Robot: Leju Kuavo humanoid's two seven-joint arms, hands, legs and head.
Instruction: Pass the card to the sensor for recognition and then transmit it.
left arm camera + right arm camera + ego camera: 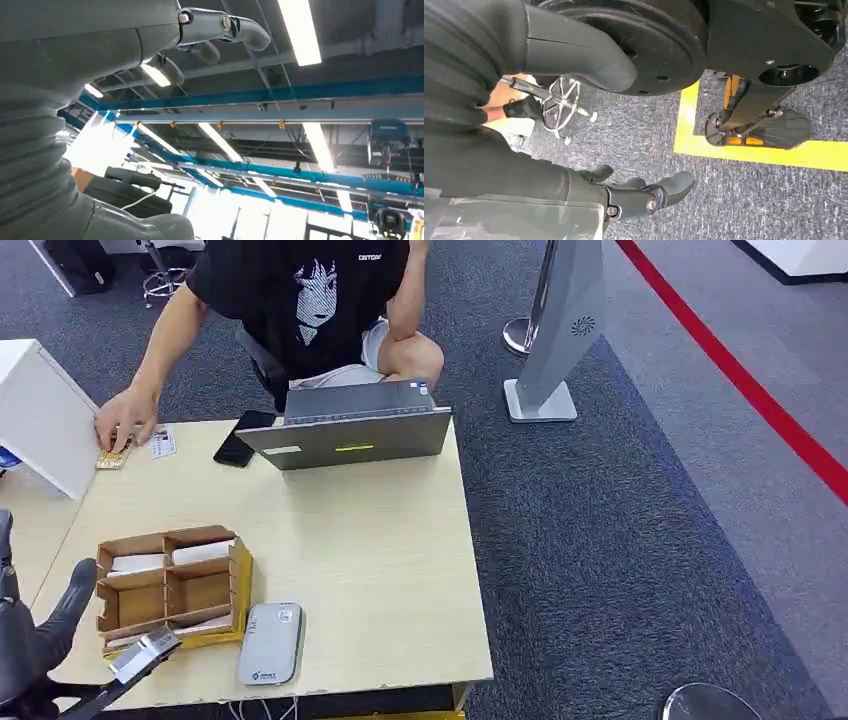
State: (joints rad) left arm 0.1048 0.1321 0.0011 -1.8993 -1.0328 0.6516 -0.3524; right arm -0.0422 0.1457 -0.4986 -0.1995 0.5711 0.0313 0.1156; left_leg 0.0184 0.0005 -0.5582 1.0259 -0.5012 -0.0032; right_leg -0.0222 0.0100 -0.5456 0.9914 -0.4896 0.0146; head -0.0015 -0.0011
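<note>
My left hand comes in at the table's near left corner and holds nothing, a finger reaching over the front edge of the cardboard card box. The grey-white sensor lies flat just right of the box, near the table's front edge. In the left wrist view the hand faces the ceiling with its fingers slightly bent. My right hand hangs low over the carpet, fingers loosely apart and holding nothing.
A person sits across the table, one hand resting on cards at the far left. A laptop and a black phone lie at the far edge. A white box stands at the left.
</note>
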